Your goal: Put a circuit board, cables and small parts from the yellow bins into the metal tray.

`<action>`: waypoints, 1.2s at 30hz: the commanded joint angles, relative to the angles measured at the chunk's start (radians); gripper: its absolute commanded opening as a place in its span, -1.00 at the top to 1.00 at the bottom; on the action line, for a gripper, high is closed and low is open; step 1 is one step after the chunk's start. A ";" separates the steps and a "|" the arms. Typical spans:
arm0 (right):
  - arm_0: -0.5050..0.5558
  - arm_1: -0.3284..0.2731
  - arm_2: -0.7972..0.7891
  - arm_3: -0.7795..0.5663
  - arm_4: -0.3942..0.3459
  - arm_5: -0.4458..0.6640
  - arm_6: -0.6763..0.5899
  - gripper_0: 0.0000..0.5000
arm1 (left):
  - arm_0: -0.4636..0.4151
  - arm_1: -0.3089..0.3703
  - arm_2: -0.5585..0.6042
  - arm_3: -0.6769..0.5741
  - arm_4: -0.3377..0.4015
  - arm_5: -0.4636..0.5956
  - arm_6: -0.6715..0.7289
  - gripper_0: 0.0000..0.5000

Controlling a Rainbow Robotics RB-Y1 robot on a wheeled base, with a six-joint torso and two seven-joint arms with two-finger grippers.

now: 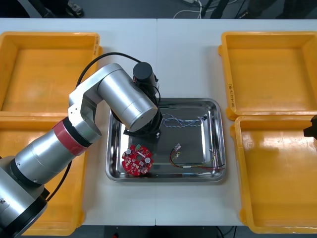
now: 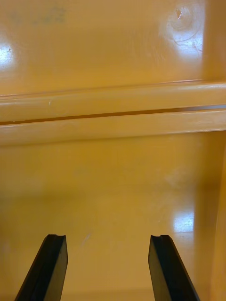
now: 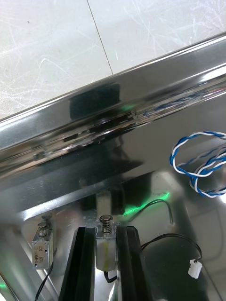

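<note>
My left gripper (image 3: 106,231) is letting go of a small metal part (image 3: 105,247) with a thin black cable and white plug (image 3: 194,268). It hangs low inside the metal tray (image 1: 214,111), close to the tray's shiny wall (image 3: 94,122), with a second such part beside one finger. In the front view the left arm (image 1: 130,101) covers that spot. In the tray lie a red circuit board (image 1: 137,160), a blue and white cable (image 1: 182,120) (image 3: 195,162) and a red and yellow cable (image 1: 198,167). My right gripper (image 2: 108,242) is open over an orange bin floor (image 2: 113,188).
Two yellow bins stand at each side, the far left one (image 1: 49,37) and far right one (image 1: 270,34) bare inside. A dark piece of the right arm (image 1: 311,128) shows at the edge over the near right bin (image 1: 277,183). White table lies beyond the tray.
</note>
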 commanded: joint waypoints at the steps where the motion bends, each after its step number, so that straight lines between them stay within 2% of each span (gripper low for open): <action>1: 0.011 -0.042 -0.034 -0.006 -0.007 -0.008 0.004 -1.00 | -0.043 0.005 -0.016 -0.013 0.013 -0.006 0.015 -0.91; 2: 0.011 -0.042 -0.034 -0.006 -0.007 -0.008 0.004 -1.00 | -0.043 0.006 -0.016 -0.013 0.011 -0.002 0.012 -1.00; 9: 0.011 -0.042 -0.034 -0.006 -0.007 -0.008 0.004 -1.00 | -0.043 0.008 -0.016 -0.011 -0.009 0.005 -0.001 -1.00; 19: 0.011 -0.042 -0.034 -0.006 -0.007 -0.008 0.004 -1.00 | -0.045 0.022 0.007 -0.021 0.010 0.032 -0.003 -1.00; 30: 0.011 -0.042 -0.034 -0.006 -0.007 -0.008 0.004 -1.00 | -0.045 0.066 0.156 -0.162 0.082 0.224 -0.023 -1.00; 36: 0.011 -0.042 -0.034 -0.006 -0.007 -0.008 0.004 -1.00 | -0.045 0.115 0.260 -0.254 0.140 0.334 -0.037 -1.00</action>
